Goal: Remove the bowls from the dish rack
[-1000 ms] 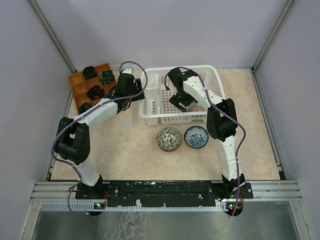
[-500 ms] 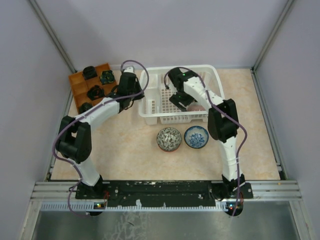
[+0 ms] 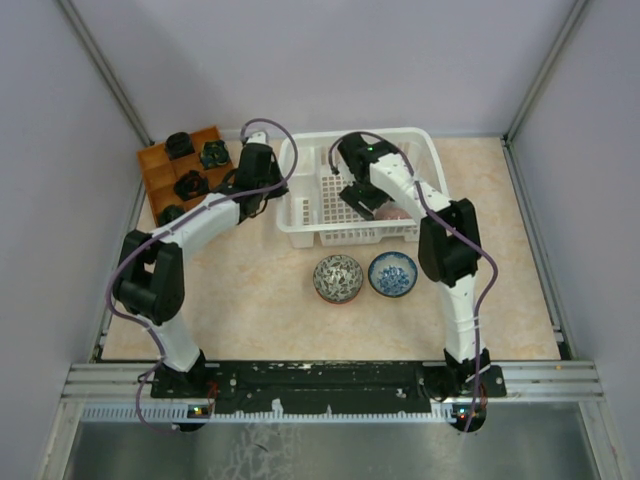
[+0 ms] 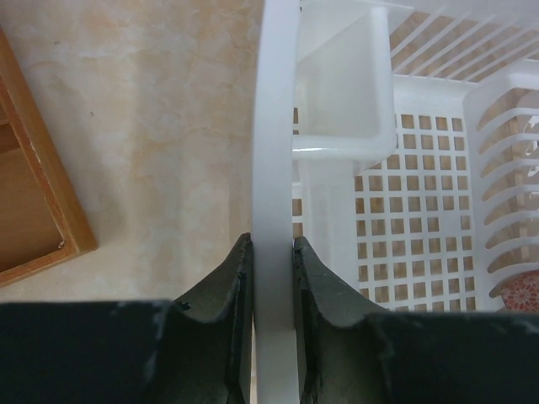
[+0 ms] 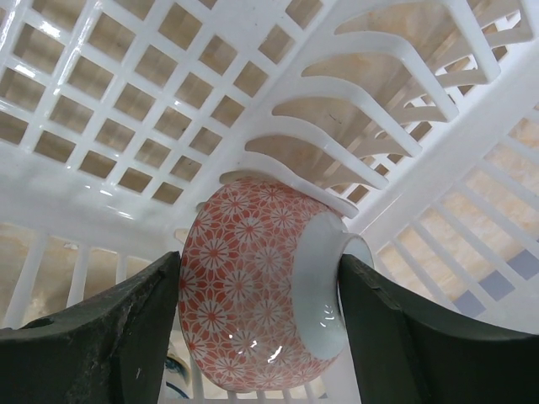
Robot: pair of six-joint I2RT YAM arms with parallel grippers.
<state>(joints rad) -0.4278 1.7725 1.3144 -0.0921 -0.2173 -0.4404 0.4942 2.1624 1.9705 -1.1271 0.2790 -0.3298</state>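
The left gripper (image 4: 272, 252) is pinched tight on the rim of the dish rack (image 4: 274, 126). Inside the rack, the right gripper (image 5: 259, 265) holds the red bowl (image 5: 244, 303) by both sides. A grey bowl (image 3: 338, 277) and a blue bowl (image 3: 393, 273) sit just in front of the rack.

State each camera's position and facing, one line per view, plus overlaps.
Top external: fixed above and behind the bases, looking down on the table; the left arm, the right arm and the dish rack show.
Left wrist: on the left arm, looking along the rack's left rim; the left gripper clamps it.
Right wrist: inside the rack, facing the red-patterned bowl, the right gripper astride it.
Shared: all three show the rack; both wrist views show that bowl.
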